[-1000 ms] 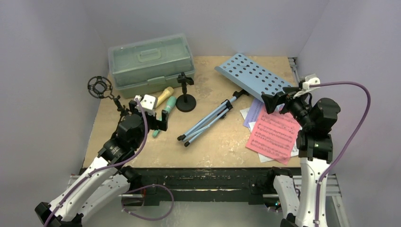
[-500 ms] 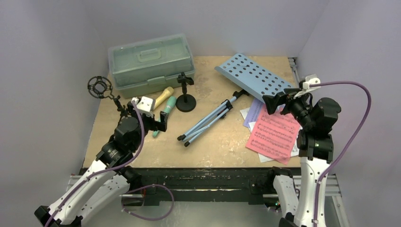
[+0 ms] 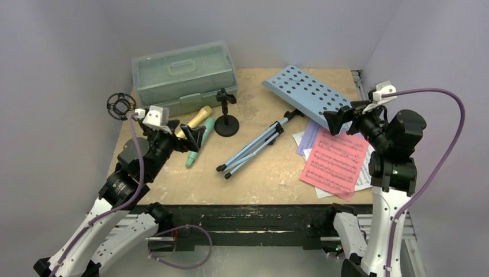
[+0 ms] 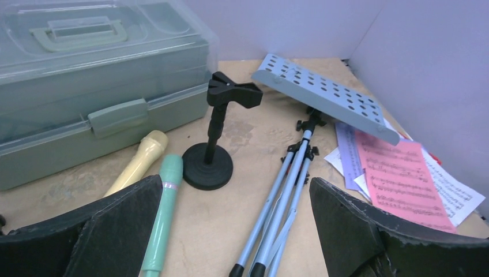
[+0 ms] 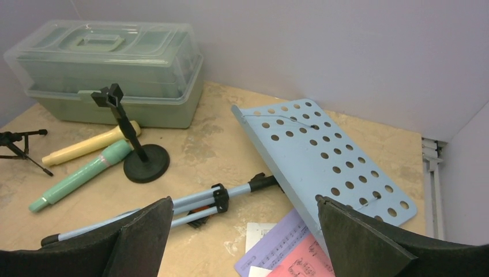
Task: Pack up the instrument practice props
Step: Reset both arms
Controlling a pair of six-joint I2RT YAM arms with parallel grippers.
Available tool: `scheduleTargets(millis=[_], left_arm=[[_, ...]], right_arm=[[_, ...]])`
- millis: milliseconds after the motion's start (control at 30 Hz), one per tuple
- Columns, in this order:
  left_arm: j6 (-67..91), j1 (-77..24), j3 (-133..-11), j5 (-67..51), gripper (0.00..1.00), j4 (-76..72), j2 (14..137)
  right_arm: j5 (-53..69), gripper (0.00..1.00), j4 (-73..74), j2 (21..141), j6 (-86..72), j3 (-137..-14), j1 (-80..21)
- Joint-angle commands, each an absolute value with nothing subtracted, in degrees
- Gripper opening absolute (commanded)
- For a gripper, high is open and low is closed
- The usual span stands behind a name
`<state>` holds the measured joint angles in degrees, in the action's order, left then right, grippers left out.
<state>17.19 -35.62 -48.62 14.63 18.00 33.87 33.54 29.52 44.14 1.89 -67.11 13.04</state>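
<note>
Green case (image 3: 183,77) shut at the back of the surface (image 3: 259,173), props lying loose in front of it.
Mint microphone (image 3: 199,140) and yellow one (image 3: 196,119) lie beside the black mic stand (image 3: 226,115); the blue music stand (image 3: 288,109) and sheet music (image 3: 334,161) sit rightward. Left pincer (image 3: 193,135) and right pincer (image 3: 340,120) both hover wide, holding nothing. Whichever prop goes in, the latched lid must open first; long pieces are best gripped mid-shaft.

sheet music (image 3: 336,161) notes too small to read, green case (image 4: 86,86) cut off — left edge
</note>
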Motion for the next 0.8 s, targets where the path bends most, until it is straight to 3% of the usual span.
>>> scheduleTargets(millis=[0,300,767], left_arm=[[20.3,-35.22,-54.29,11.9,1.0,22.52,35.07],[20.06,-35.24,-61.94,12.13,1.0,29.14,35.23],[22.52,-35.24,-59.79,11.46,1.0,27.97,32.17]], right_arm=[[35.14,0.99,33.7,43.8,5.77,-70.92,13.38],[37.01,0.99,38.09,44.26,7.47,-75.93,13.41],[37.79,0.99,38.4,43.04,9.24,-73.98,13.74]])
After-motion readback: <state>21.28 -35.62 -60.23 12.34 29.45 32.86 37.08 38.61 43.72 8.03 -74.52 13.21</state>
